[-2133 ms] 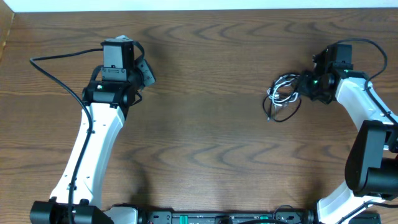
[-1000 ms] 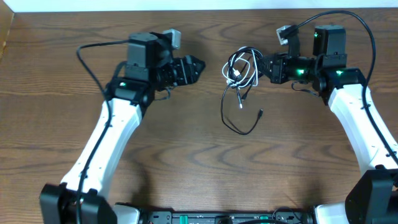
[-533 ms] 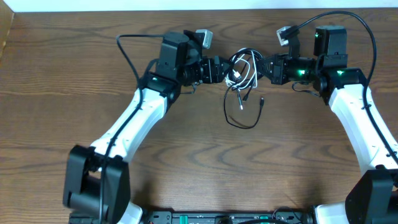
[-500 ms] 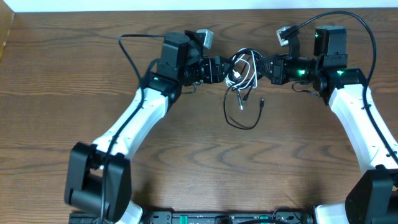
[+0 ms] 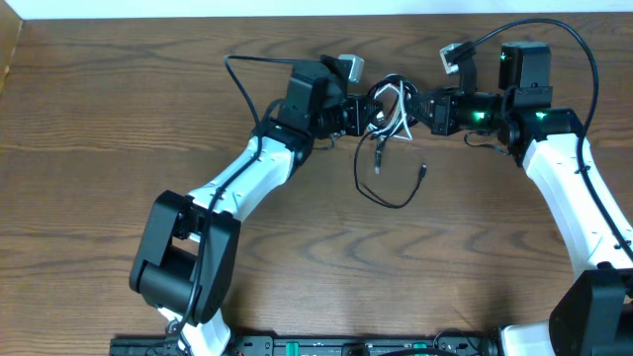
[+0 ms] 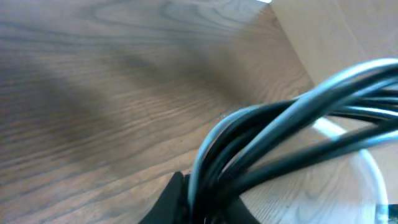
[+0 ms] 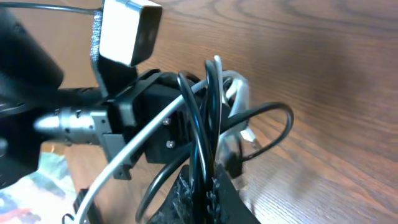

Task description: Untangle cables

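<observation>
Brown wood-grain worktop (image 5: 148, 119) carries both arms, which meet at its far middle, and the cables (image 5: 389, 107) sit there as a small tangle between them. The left gripper (image 5: 368, 111) comes in from the left and the right gripper (image 5: 413, 109) from the right, tips facing each other with the knot strung between.

The tangle's long axis runs front to back, between one gripper and the other. In the right wrist view its loops stand nearly upright, black strands rising from that gripper's tip, with the white cable (image 7: 242, 99) curled behind them.

The left jaws are closed on the cables: the left wrist view shows several black strands fanning up and right from the fingertip at the bottom edge. The right jaws are closed on the other side of the same knot.

From the knot the black cable (image 5: 394, 205) trails toward the near edge in a narrow U. A short tail ends in a plug pointing toward the near edge. The U's far arm turns back up, its plug pointing away, toward the right gripper.
</observation>
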You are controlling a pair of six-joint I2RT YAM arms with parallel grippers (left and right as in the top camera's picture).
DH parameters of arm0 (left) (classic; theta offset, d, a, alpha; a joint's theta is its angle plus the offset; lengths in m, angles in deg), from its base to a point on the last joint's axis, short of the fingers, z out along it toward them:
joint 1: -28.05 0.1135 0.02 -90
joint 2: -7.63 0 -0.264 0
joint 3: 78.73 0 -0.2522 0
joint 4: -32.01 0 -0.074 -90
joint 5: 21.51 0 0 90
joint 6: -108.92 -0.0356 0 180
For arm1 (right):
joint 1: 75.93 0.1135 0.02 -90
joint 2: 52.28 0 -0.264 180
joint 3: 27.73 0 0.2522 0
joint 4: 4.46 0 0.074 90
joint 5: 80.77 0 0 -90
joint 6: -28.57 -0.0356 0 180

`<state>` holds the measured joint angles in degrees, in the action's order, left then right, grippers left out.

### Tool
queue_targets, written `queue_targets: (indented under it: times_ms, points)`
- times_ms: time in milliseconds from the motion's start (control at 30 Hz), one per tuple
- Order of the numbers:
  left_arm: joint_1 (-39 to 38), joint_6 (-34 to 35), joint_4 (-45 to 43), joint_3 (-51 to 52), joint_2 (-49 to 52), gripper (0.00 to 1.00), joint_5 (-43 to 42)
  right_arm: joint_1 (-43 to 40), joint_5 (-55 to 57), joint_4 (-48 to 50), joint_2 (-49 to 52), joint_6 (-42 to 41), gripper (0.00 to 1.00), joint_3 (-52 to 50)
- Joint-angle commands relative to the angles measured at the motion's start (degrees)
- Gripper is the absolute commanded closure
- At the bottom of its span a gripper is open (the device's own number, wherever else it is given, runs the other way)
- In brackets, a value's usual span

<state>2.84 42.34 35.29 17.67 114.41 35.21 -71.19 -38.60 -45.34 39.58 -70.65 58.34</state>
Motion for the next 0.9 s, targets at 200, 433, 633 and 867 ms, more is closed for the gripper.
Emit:
queue_targets:
  times_ms: [200, 433, 633, 867]
  points:
    - [2.56, 9.44, 1.66, -0.63, -1.79, 0.92, 10.71, -0.13, 40.68, -9.42, -0.72, -12.13, 0.97, 0.04]
    - [2.64, 4.42, 10.62, -0.63, -7.30, 0.93, 14.58, -0.13, 40.81, -8.83, -0.72, -8.44, 0.68, -0.55]
    - [2.64, 4.24, 13.42, -0.63, -10.56, 0.93, 14.49, -0.13, 27.89, -4.15, -0.72, -3.74, 0.49, -0.52]
    - [2.64, 4.24, 14.03, -0.63, -12.22, 0.92, 14.56, 1.31, 15.85, 1.68, -0.72, -3.32, 0.39, -0.52]
